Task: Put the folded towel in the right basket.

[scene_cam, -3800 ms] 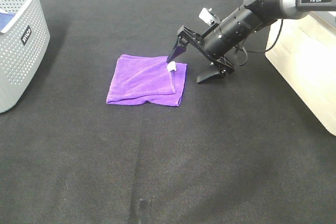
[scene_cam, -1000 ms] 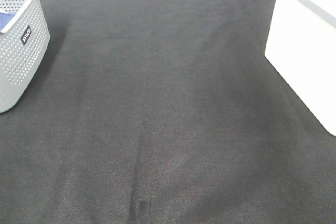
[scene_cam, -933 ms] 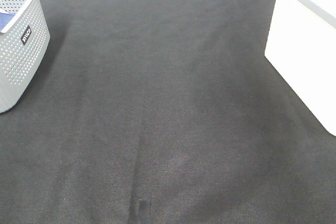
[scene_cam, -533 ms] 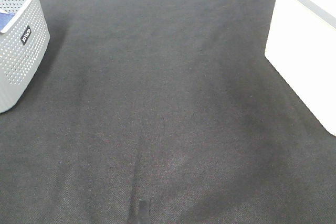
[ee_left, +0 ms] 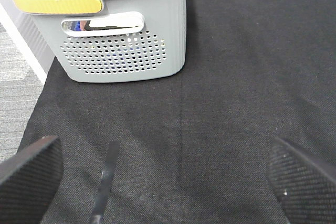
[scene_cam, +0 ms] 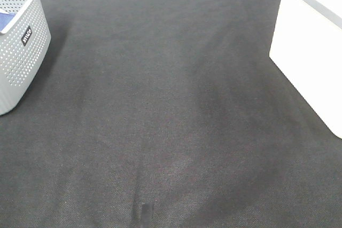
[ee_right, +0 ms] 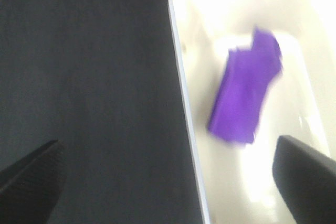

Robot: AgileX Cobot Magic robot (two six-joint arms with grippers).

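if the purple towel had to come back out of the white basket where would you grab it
Probably straight down from above, pinching the purple towel across its narrow width near the middle. It lies as a long folded strip inside the white basket, so its walls block any sideways approach. The view is blurred, so the fold edges cannot be told.

Even, soft overhead light. The white basket glares, overexposed, at 3 o'clock. The purple towel looks motion-blurred.
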